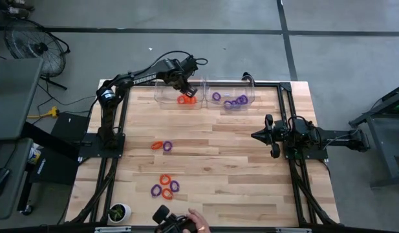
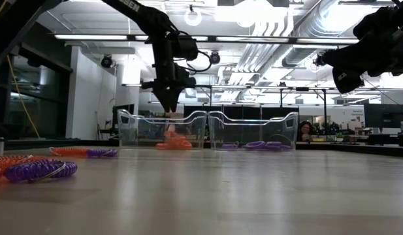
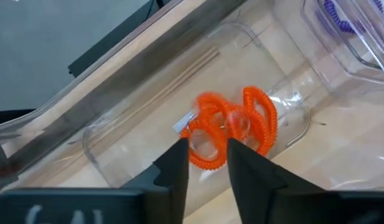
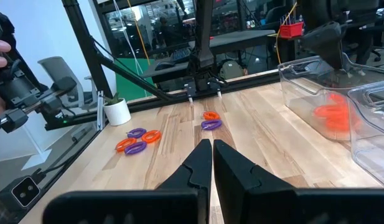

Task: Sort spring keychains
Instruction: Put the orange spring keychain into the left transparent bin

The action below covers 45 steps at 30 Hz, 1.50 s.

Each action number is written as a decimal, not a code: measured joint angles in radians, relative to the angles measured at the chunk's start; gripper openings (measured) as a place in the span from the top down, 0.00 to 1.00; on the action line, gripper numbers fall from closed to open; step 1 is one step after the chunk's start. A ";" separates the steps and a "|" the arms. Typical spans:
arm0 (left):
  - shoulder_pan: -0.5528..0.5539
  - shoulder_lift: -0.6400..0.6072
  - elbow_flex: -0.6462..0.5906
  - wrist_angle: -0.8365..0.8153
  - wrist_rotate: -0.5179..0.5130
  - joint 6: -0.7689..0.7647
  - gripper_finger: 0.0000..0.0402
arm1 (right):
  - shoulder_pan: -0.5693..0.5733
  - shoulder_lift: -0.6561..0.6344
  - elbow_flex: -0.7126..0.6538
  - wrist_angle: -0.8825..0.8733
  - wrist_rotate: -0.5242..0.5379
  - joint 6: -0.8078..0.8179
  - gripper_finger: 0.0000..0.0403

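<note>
Purple coil (image 2: 40,171) flat on table (image 2: 253,196) (long axis sideways)

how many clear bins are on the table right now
2. The left clear bin sits at the table's far edge under the left gripper, holding orange keychains; the right clear bin stands beside it, holding purple keychains.

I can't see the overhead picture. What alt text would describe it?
Seen from above, the left end effector hangs over a clear bin holding orange spring keychains, beside a second bin of purple ones. More keychains lie loose on the wooden table; the right end effector waits, shut.
</note>
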 joint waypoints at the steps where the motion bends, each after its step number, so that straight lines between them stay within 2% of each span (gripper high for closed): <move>1: 0.000 0.000 0.000 -0.003 0.000 0.004 0.71 | 0.000 0.000 0.000 0.000 0.000 0.000 0.97; 9: -0.020 -0.018 0.000 -0.015 -0.003 0.052 0.59 | 0.000 0.000 0.000 0.000 0.000 0.000 0.97; 14: -0.042 -0.073 0.003 -0.028 -0.002 0.078 0.58 | 0.000 0.000 0.000 0.000 0.000 0.000 0.97; 22: -0.104 -0.165 0.001 -0.153 -0.008 0.077 0.58 | 0.000 0.000 0.000 0.000 0.000 0.000 0.97; 31: -0.183 -0.221 -0.012 -0.282 -0.016 -0.020 0.58 | 0.000 0.000 0.000 0.000 0.000 0.000 0.97; 37: -0.239 -0.298 -0.149 -0.268 -0.016 -0.088 0.58 | 0.000 0.000 0.000 0.000 0.000 0.000 0.97; 45: -0.311 -0.449 -0.397 -0.245 0.022 -0.165 0.58 | 0.000 0.000 0.000 0.000 0.000 0.000 0.97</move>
